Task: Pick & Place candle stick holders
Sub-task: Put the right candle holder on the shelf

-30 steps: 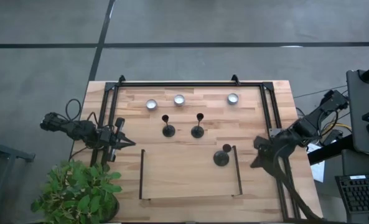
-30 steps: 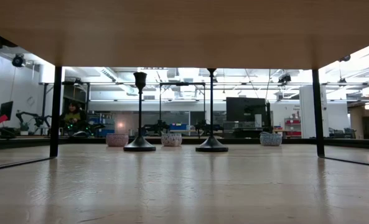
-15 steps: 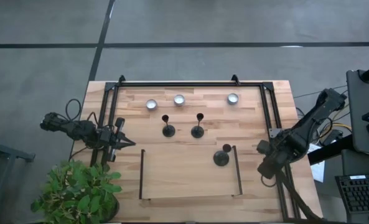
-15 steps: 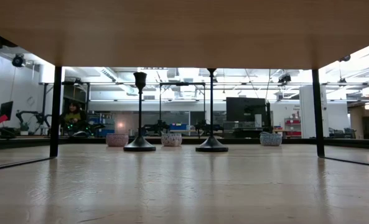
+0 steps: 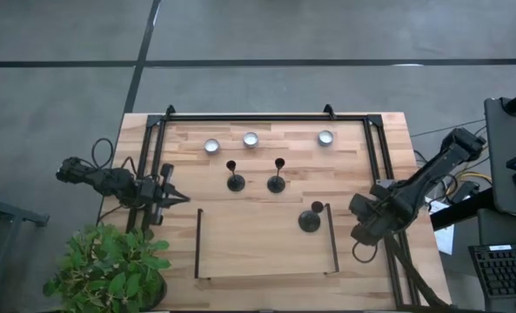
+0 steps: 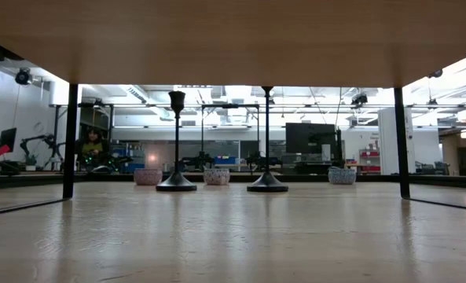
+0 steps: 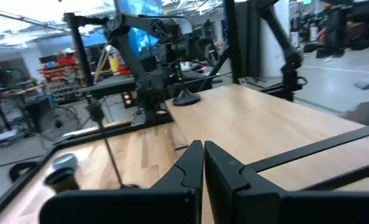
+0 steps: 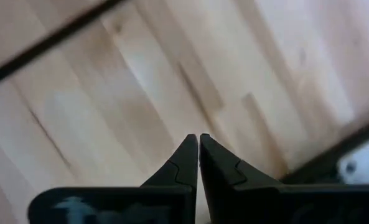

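Note:
Three black candle stick holders stand upright on their disc bases on the wooden table. Two are side by side at mid-table (image 5: 235, 178) (image 5: 276, 180), and they also show in the low view (image 6: 176, 141) (image 6: 266, 137). The third holder (image 5: 309, 219) stands nearer, beside a thin black rail. My right gripper (image 5: 359, 233) is shut with nothing in it; it points steeply down over bare wood (image 8: 198, 140), right of that third holder. My left gripper (image 5: 177, 199) waits shut and level at the table's left edge (image 7: 203, 149).
Three tealights (image 5: 211, 146) (image 5: 251, 139) (image 5: 325, 137) sit in a row near the far edge. A low black U-shaped rail (image 5: 266, 276) fences the near middle. A tall black frame (image 5: 266, 117) rims the table. A potted plant (image 5: 110, 269) stands at the near left corner.
My right gripper has tipped from slanting forward to pointing steeply down and has sunk toward the table, staying near the right edge beside the third holder. It has stayed shut. The holders have not moved.

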`<action>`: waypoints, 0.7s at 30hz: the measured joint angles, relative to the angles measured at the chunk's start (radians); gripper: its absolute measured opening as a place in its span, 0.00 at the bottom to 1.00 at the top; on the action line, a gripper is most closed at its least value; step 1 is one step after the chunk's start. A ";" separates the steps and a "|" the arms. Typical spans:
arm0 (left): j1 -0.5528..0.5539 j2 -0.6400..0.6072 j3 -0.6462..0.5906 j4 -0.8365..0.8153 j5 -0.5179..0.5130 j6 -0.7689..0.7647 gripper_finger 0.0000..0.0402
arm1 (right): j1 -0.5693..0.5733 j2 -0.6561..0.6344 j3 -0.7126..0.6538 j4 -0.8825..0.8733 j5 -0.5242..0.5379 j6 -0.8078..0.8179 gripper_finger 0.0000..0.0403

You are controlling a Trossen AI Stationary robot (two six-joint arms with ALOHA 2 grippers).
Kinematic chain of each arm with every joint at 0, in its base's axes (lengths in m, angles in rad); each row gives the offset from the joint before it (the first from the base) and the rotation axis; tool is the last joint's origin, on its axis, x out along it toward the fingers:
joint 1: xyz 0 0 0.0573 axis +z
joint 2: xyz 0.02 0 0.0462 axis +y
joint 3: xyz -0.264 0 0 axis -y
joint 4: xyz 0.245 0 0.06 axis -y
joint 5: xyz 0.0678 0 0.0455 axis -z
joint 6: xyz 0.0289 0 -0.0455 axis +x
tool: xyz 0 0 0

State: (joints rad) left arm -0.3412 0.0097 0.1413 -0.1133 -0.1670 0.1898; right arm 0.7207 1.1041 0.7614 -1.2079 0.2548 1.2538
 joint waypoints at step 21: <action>0.000 0.033 0.000 0.528 -0.183 -0.374 0.03 | -0.084 -0.962 -0.231 0.260 0.489 -0.164 0.02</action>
State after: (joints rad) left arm -0.3412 0.0429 0.1414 0.4147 -0.3496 -0.1839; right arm 0.6365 0.1425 0.5304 -0.9481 0.7436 1.0903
